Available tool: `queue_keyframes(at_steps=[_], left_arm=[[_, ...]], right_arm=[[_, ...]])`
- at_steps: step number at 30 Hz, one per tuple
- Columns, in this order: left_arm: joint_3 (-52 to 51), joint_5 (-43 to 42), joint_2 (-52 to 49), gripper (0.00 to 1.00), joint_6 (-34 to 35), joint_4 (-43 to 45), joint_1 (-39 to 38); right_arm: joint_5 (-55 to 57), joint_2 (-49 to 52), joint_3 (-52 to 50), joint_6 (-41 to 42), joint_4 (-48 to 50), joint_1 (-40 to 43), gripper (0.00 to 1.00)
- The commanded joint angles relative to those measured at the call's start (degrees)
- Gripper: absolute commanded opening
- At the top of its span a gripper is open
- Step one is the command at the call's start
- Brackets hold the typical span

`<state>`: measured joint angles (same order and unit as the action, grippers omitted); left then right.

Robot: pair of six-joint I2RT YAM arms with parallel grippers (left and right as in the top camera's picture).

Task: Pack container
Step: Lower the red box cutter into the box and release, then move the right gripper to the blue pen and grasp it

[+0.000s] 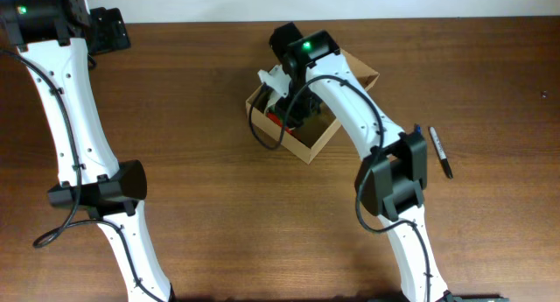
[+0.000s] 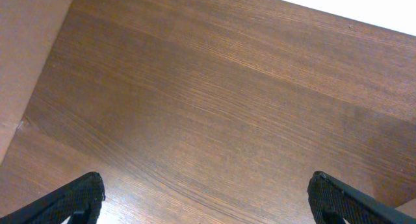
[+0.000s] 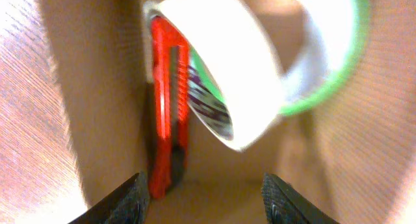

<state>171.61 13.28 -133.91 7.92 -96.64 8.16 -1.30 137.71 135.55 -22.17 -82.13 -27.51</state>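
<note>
text: none legible | tape roll (image 3: 227, 68) inner print: too blurred

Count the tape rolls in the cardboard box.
2. One white roll of tape stands beside the red utility knife by the left wall; a blurred green-edged white roll is right of it. The right arm partly covers the tan cardboard box from overhead, so others may be hidden.

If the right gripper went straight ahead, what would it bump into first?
Probably the white tape roll leaning inside the cardboard box, just ahead of the right gripper. The red utility knife stands beside it; depth is unclear.
</note>
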Motion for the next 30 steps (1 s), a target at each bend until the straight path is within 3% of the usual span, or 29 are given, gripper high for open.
queue_keyframes(at_steps=[1, 8, 13, 17, 23, 30], left_arm=[[-0.26, -0.44, 1.16, 1.00, -0.50, -0.02, 0.26], [-0.26, -0.44, 1.16, 1.00, -0.50, -0.02, 0.26], [-0.26, -0.42, 1.16, 1.00, -0.50, -0.02, 0.26], [-0.26, -0.44, 1.16, 1.00, -0.48, -0.02, 0.26], [-0.26, -0.42, 1.16, 1.00, -0.50, -0.02, 0.26], [-0.26, -0.44, 1.16, 1.00, -0.48, -0.02, 0.26]], right_arm=[[4.02, -9.60, 2.36, 3.17, -0.46, 0.98, 0.59], [6.75, -23.61, 1.73, 9.27, -0.79, 13.11, 0.61], [2.25, -30.05, -2.29, 18.23, 1.44, 36.46, 0.61], [-6.01, -30.36, -16.63, 19.23, 5.73, 52.33, 0.62], [-6.03, -28.74, -33.99, 20.74, 12.76, 51.39, 0.62], [-4.28, -24.15, -40.63, 19.21, 16.39, 43.43, 0.61]])
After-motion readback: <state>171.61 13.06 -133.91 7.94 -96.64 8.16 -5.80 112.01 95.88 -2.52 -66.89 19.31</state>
